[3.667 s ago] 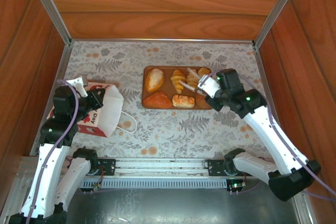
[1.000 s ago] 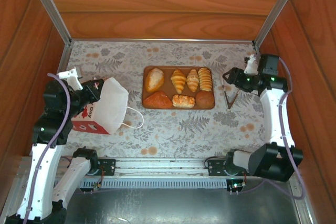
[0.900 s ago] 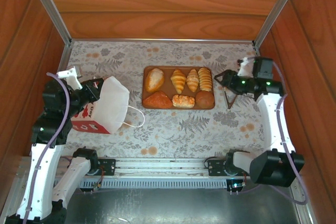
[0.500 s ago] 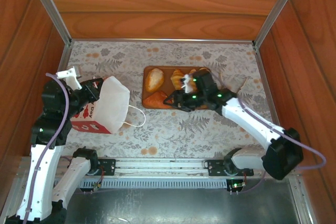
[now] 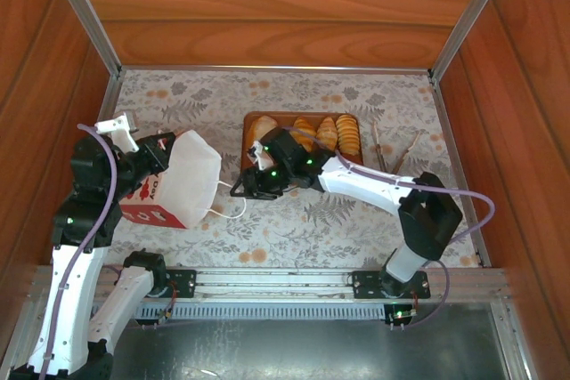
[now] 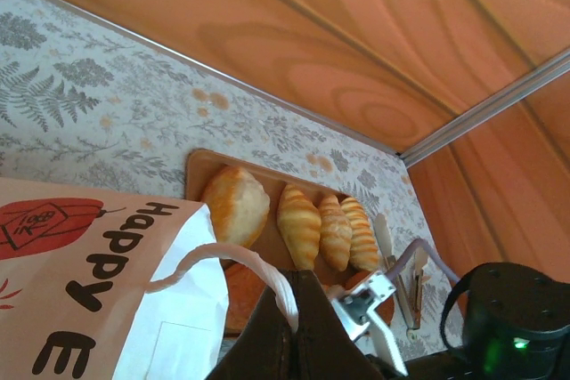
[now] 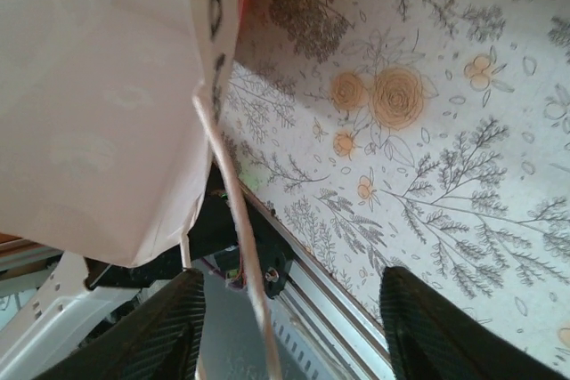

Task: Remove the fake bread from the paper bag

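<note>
The white paper bag with red print lies on its side at the left, held up at its mouth. My left gripper is shut on its upper cord handle. The fake bread sits outside the bag on a brown tray: an oval loaf and three croissants show, while my right arm covers the others. My right gripper is stretched across the tray to the bag's lower handle. It stands open, with that cord running between its fingers untouched.
Wooden tongs lie on the floral table right of the tray. Wooden walls close in the back and both sides. The metal rail with the arm bases runs along the near edge, seen past the bag.
My right arm has swung from the far right, where the tongs now lie on the table, across the tray to the bag's lower handle. The left gripper has kept its hold on the bag.
</note>
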Controlling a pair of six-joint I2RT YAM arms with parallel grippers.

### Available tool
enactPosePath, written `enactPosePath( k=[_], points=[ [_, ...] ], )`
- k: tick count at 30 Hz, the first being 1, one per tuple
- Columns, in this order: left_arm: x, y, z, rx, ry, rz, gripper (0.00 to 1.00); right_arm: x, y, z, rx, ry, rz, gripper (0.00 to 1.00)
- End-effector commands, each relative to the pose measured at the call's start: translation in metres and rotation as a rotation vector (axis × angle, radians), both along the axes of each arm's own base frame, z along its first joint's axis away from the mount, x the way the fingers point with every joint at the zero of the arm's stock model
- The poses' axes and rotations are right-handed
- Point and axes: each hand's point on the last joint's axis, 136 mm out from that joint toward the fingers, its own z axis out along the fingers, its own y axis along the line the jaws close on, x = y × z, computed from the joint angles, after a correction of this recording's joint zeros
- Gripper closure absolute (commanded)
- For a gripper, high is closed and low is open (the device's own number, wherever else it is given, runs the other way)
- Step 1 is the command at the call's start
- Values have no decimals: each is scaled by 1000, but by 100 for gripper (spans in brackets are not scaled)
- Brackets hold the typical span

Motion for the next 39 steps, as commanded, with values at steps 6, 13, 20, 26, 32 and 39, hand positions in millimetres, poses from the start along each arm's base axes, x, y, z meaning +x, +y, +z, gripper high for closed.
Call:
enactPosePath(
  k=[6, 13, 20, 26, 32, 39],
  points=[
    [-1, -2, 14, -14, -33, -9, 100, -9, 15, 24, 49, -49, 76, 86],
    [8, 4, 13, 19, -30, 26, 100, 20, 12, 68, 61, -261, 46, 100],
    [37, 18, 27, 159, -54, 90, 100, 62, 28, 109, 116, -363, 36, 100],
    [83, 32, 38, 257, -34, 128, 100, 105, 37, 130, 92, -407, 27, 99],
    [129, 47, 40, 235, -15, 141, 100, 145, 38, 143, 80, -430, -8, 98],
    [171, 51, 40, 221, -38, 126, 100, 186, 28, 142, 56, -441, -80, 98]
  ],
)
